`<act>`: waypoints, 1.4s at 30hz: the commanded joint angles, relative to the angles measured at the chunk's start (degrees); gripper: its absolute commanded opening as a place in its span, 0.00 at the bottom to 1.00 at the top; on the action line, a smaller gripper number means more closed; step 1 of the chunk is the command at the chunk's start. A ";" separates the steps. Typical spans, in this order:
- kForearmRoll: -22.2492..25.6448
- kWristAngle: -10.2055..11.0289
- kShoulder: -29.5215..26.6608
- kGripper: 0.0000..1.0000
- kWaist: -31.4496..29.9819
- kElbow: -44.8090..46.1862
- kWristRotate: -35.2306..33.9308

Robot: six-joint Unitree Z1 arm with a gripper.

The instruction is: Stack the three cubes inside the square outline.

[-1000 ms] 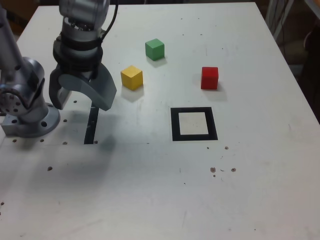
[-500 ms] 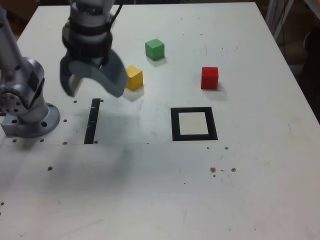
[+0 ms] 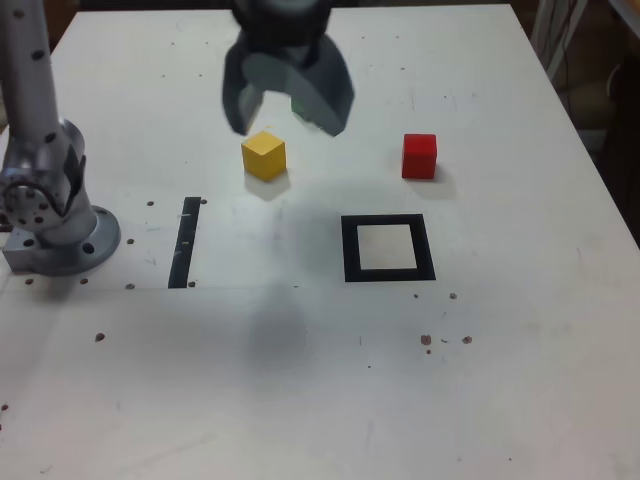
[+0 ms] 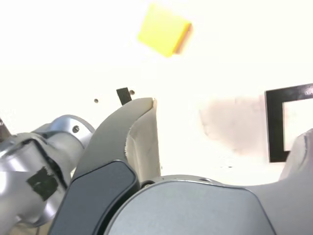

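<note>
Swung toward the exterior view's right, empty gripper [image 3: 287,106] gapes wide above table [image 3: 200,400]; yellow cube [image 3: 264,157], red cube [image 3: 419,157], partly hidden green cube [image 3: 298,106] outside square outline [image 3: 388,248]; best centre squarely over one before lowering.

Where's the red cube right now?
In the exterior view, the red cube sits on the table toward the right, just beyond the square outline, outside it.
</note>
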 commanded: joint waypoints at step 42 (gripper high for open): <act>6.27 -3.03 33.00 0.85 9.94 -37.56 8.10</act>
